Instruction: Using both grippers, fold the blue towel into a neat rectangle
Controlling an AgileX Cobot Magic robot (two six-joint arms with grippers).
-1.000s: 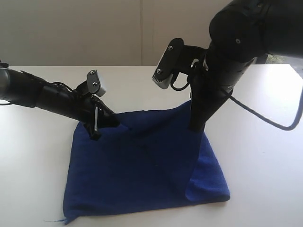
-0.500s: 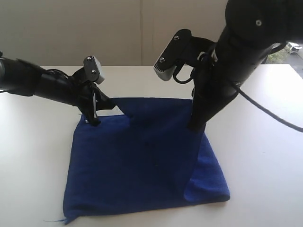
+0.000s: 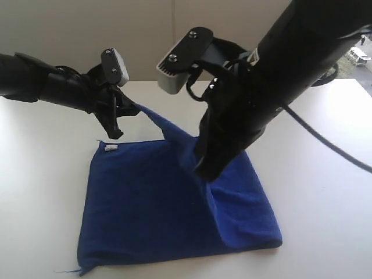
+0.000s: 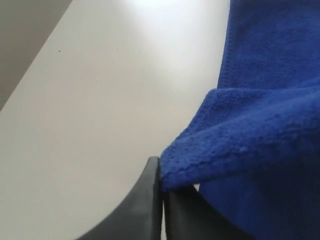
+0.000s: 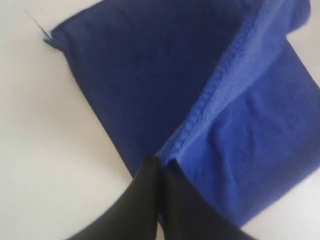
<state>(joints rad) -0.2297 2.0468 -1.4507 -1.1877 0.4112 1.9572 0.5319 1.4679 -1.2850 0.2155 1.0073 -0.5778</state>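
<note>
Since a second ago we have seen both grippers rise, the right gripper [image 3: 203, 168] also swinging leftward and nearer, so the far edge of the blue towel [image 3: 145, 203] now hangs as a taut ridge between them.

Nearest us, the towel's front edge lies flat on the white table [image 3: 325, 197], with a loose thread [image 3: 63, 271] trailing from its front left corner. The front right part is doubled over, a fold running up toward the right gripper. That gripper's fingers are pressed together on the towel's raised edge, as its wrist view confirms. The bulky right arm [image 3: 273, 75] hides the towel's far right corner and the table behind it; a black cable [image 3: 325, 142] loops off it to the right.

Farther back, a small white tag [image 3: 110, 147] sits at the far left corner of the layer still lying flat. Above it, the left gripper [image 3: 119, 116] holds a lifted corner clear of the table, its fingers clamped shut on the cloth. Behind everything stands a pale wall [image 3: 75, 29].
</note>
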